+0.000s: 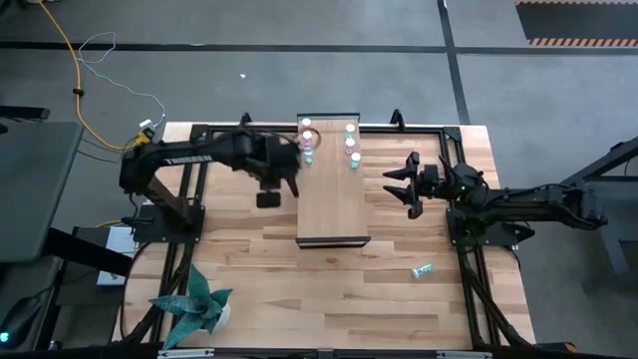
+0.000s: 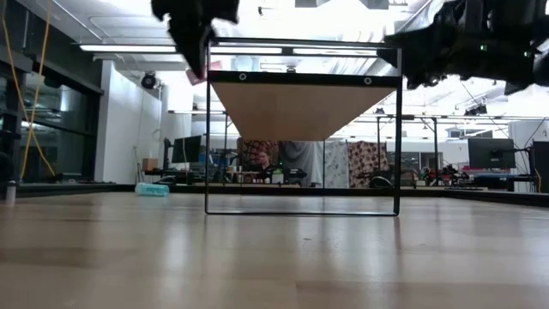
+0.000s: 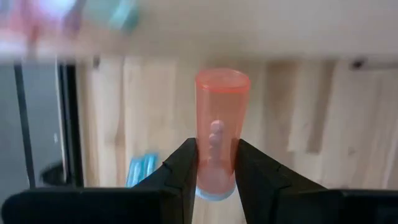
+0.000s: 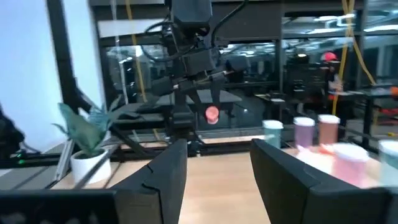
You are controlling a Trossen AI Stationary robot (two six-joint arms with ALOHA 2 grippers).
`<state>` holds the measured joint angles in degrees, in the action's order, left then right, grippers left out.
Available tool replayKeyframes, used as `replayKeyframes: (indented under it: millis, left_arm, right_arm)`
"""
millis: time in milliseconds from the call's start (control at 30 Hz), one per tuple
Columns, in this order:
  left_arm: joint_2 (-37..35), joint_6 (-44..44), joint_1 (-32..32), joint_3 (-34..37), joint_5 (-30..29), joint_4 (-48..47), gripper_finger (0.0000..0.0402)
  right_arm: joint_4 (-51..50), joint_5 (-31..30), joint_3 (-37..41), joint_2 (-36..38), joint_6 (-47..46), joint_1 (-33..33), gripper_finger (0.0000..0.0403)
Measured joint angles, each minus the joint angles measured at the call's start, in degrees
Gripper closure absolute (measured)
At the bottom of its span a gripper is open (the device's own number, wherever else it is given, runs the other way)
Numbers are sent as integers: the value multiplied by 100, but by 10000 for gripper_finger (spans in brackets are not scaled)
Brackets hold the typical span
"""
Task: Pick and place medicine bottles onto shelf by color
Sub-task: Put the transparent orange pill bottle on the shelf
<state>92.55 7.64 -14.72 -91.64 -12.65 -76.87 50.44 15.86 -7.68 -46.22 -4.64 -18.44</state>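
Left pincer grips pink bottle above shelf edge.

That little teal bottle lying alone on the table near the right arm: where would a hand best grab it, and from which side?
The teal bottle lies on its side on the table, white cap at one end, nothing touching it. Probably best to come straight down from above and close across the middle of its round body, fingers either side of its length, not on the cap. The right hand hangs open nearest; the left hand already holds a pink bottle.
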Motion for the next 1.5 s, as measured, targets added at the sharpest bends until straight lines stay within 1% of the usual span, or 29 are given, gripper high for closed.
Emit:
replayKeyframes:
  millis: [67,167,267,367,533,867,1067,1200,1333,1500]
  left_arm:
    - [255,2,202,-273,2,25,320]
    - [724,0,453,-808,-3,28,320]
    - [1183,60,585,-1355,-43,26,320]
    - [1577,187,664,-1825,-50,32,317]
    - [1997,348,651,-2337,-340,177,316]
    - [2062,351,561,-2373,-297,847,316]
    - [2062,348,571,-2369,-140,986,316]
    - [2062,347,566,-2369,0,1087,316]
    - [2062,348,568,-2369,26,1083,316]
    - [2062,344,568,-2369,42,1083,316]
  right_arm:
    - [-288,-96,-223,-67,154,215,233]
    - [-923,-465,-591,-263,479,518,233]
    - [-1313,-854,-940,-589,895,754,233]
    - [-1332,-933,-1187,-974,1145,912,233]
    - [-1299,-933,-1505,-1581,1403,1003,233]
    - [-1059,-976,-2159,-2602,1521,999,233]
    - [-472,-1232,-2275,-3118,1569,999,233]
    - [-69,-1239,-2274,-3330,1567,999,233]
    - [127,-1242,-2275,-3455,1564,1001,233]
    - [145,-1243,-2275,-3458,1577,1025,233]
